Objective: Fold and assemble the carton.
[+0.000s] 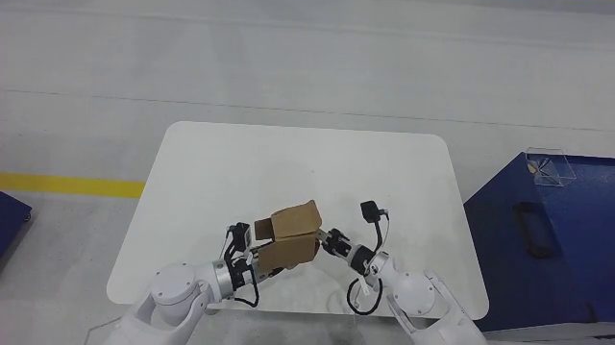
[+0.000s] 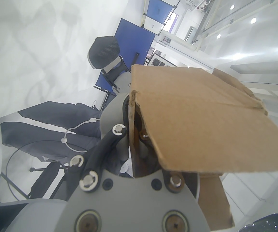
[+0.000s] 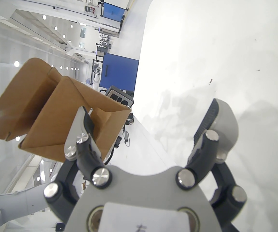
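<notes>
Above the near edge of the white table (image 1: 288,162), the carton (image 1: 293,230) hangs between both arms, the left gripper (image 1: 252,245) clamped on one side wall and the right gripper (image 3: 148,107), spread wide, resting one finger (image 3: 79,121) against the opposite open end.

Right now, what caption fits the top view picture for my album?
Left gripper holds the brown carton at the near edge of the table; right gripper open beside it.
</notes>
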Robot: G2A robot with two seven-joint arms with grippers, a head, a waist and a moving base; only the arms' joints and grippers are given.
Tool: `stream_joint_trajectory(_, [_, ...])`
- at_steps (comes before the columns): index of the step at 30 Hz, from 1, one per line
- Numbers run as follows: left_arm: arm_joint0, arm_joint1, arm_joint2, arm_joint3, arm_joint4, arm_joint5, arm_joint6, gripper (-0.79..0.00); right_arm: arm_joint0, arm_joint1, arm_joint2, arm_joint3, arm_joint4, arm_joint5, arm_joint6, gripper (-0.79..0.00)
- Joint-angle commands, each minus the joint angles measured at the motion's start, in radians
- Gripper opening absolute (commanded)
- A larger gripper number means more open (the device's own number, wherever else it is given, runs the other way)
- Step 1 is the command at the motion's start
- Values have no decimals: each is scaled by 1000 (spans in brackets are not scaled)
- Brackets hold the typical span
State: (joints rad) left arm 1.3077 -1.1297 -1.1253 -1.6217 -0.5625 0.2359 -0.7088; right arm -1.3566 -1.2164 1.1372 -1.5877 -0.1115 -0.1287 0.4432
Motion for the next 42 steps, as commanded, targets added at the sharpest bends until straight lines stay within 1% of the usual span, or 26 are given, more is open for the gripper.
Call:
stream_joint_trajectory(1, [-4,-1,-2,1,-12,2,-7,-785,1,-1,-1,2,1,0,-1,0])
stream_joint_trajectory(6, [-7,-1,-5,4,-28,11,-20,-785,1,-2,0,-1,16,-5,-4,0])
stream_joint_trajectory(12, [-19,-2,-10,23,-73,26,-46,-785,-1,-6,5,-7,61,-42,-34,0])
stream_joint_trajectory(15, [-21,-2,-16,27,-81,26,-48,-785,-8,-4,25,-8,68,-46,-44,0])
stream_joint_trajectory(17, [-19,-1,-24,29,-84,23,-52,-785,-14,0,56,-2,90,-30,-42,0])
stream_joint_trajectory(21, [-14,1,-33,29,-86,20,-60,-785,-17,6,91,21,97,22,-9,0])
stream_joint_trajectory(25, [-9,3,-37,26,-86,21,-58,-785,-15,8,66,36,73,71,59,0])
stream_joint_trajectory(29, [-9,2,-35,24,-82,22,-55,-785,-13,5,45,35,106,67,99,0])
stream_joint_trajectory(35, [-11,1,-26,30,-81,22,-50,-785,-27,7,57,16,171,36,152,0])
stream_joint_trajectory(42, [-12,-1,-13,29,-74,20,-45,-785,-27,9,63,-4,176,30,152,0])
